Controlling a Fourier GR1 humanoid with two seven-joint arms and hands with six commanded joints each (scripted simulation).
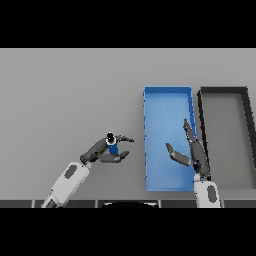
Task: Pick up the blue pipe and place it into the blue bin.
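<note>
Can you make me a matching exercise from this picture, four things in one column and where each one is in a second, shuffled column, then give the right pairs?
Things:
1. small blue pipe
2. open rectangular blue bin
3. dark rectangular bin
4. right hand

Places or states:
A. furthest right on the grey table
B. between the left hand's open fingers
C. open, over the blue bin's right side
D. between the pipe and the dark bin

Pairs: 1-B, 2-D, 3-A, 4-C

grey table (60, 90) with blue bin (167, 91) beside dark bin (223, 90) on the right
</note>
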